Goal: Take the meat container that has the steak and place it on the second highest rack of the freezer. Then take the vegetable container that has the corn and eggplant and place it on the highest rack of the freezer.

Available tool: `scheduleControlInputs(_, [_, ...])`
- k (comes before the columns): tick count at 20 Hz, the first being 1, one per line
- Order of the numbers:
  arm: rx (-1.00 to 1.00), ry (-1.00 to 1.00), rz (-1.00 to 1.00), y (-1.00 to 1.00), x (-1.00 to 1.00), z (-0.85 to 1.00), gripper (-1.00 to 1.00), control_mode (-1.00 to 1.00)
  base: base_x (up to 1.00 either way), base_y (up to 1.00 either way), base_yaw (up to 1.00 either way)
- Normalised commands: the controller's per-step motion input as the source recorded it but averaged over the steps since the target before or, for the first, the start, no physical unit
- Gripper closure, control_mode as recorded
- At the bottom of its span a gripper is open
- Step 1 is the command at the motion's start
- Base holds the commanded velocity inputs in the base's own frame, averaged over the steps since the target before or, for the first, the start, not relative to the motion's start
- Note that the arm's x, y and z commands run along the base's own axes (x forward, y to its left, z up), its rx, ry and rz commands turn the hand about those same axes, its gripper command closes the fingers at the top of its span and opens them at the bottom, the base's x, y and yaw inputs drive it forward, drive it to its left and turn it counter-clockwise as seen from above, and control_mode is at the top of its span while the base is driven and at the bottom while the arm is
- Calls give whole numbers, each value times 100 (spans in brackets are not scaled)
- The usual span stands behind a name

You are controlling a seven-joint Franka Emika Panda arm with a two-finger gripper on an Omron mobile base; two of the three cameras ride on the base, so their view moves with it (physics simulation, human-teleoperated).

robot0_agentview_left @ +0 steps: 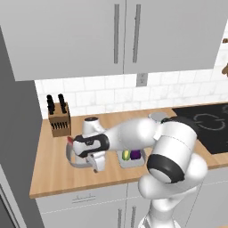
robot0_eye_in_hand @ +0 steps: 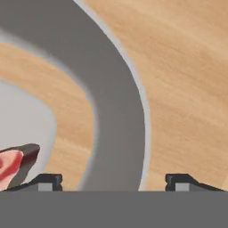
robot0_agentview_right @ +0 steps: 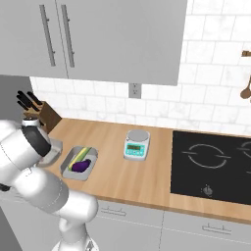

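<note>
The claw (robot0_eye_in_hand: 113, 181) stands wide, one tip on each side of the meat container (robot0_eye_in_hand: 113, 111)'s broad rim, low over the wooden surface (robot0_agentview_left: 53, 176). An end of the steak (robot0_eye_in_hand: 15, 164) shows inside the tray. Just right lies the vegetable container (robot0_agentview_right: 68, 169) with corn (robot0_agentview_right: 78, 156) and eggplant (robot0_agentview_right: 81, 165). Bare surface lies toward the front edge. A knife block (robot0_agentview_left: 60, 119) stands behind; a scale (robot0_agentview_right: 136, 145) and a black cooktop (robot0_agentview_right: 215, 166) lie farther right.
</note>
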Motion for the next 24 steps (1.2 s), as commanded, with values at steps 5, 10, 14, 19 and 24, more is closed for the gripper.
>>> scheduleControlInputs(5, [0,0,-16,0,0,-25,100,-100,0,0,0])
scheduleControlInputs(10, [-1,0,-12,0,-2,-6,100,-100,0,0,0])
scheduleControlInputs(14, [-1,0,-5,0,-32,6,100,-100,0,0,0])
scheduleControlInputs(19, [0,-8,1,0,-66,67,100,-100,0,0,0])
scheduleControlInputs(24, [0,-10,15,-8,-48,100,100,-100,0,0,0])
